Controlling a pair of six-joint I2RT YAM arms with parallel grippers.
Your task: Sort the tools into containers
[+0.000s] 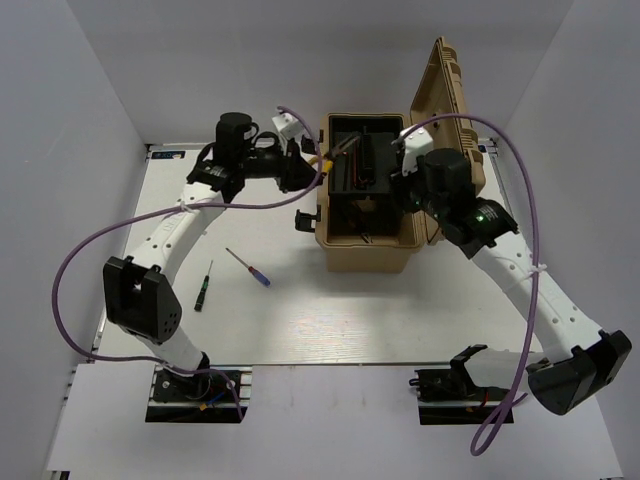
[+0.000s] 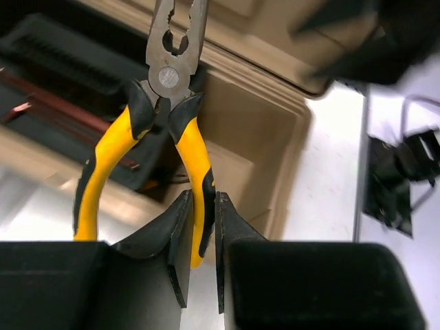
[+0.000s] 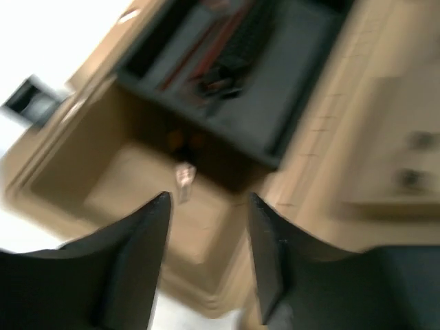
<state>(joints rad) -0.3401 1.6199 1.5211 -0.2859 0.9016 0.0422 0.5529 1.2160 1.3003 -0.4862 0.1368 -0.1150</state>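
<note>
My left gripper [image 2: 200,206] is shut on one handle of the yellow-and-black pliers [image 2: 187,141], whose metal nose points over the black tray in the open tan toolbox [image 2: 289,130]. In the top view the left gripper [image 1: 306,166] holds the pliers [image 1: 330,155] at the left rim of the toolbox [image 1: 365,250]. My right gripper [image 3: 207,206] is open and empty above the toolbox's tan compartment [image 3: 151,199]; this view is blurred. It also shows in the top view [image 1: 405,183]. A blue-tipped screwdriver [image 1: 248,267] and a small dark screwdriver [image 1: 203,286] lie on the table. The hex keys are not in view.
The toolbox lid [image 1: 452,110] stands open at the right. A black tray [image 3: 275,89] sits in the box's far half. A black latch [image 1: 305,220] sticks out from the box's left side. Purple cables [image 1: 90,250] loop beside both arms. White walls enclose the table.
</note>
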